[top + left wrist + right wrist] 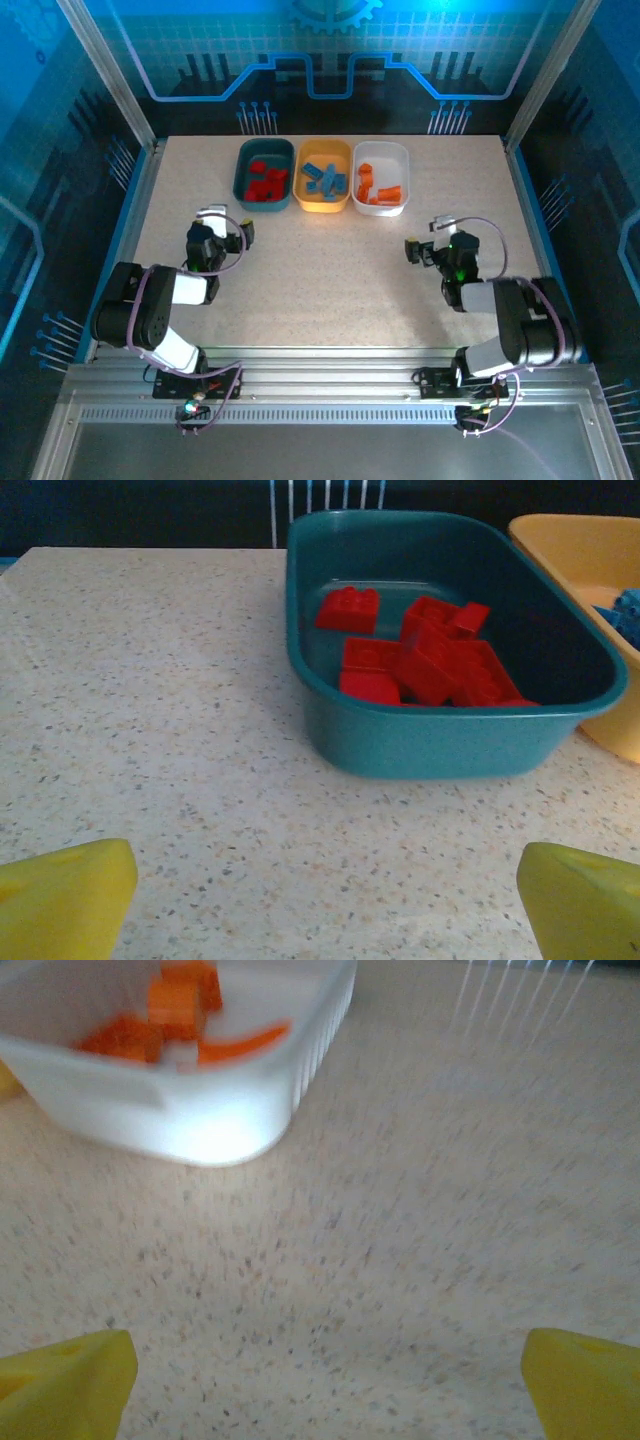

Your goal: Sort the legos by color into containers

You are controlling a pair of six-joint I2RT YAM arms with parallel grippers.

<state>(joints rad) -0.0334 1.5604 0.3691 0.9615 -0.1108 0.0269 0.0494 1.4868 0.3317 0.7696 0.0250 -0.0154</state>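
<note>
Three shallow, rounded plastic trays sit side by side at the upper centre of the top view, each holding one colour. Studded red bricks [267, 181] lie in the glossy teal tray [243, 178], light blue bricks [323, 179] in the yellow-orange tray [323, 205], and orange bricks [377, 186] in the rib-walled white tray [383, 149]. The sort looks finished. That likely explains why the left gripper [228, 222] and right gripper [426, 238] hover over the speckled tabletop [330, 275], lower left and lower right of the trays, yellow-padded jaws spread wide and empty.
</note>
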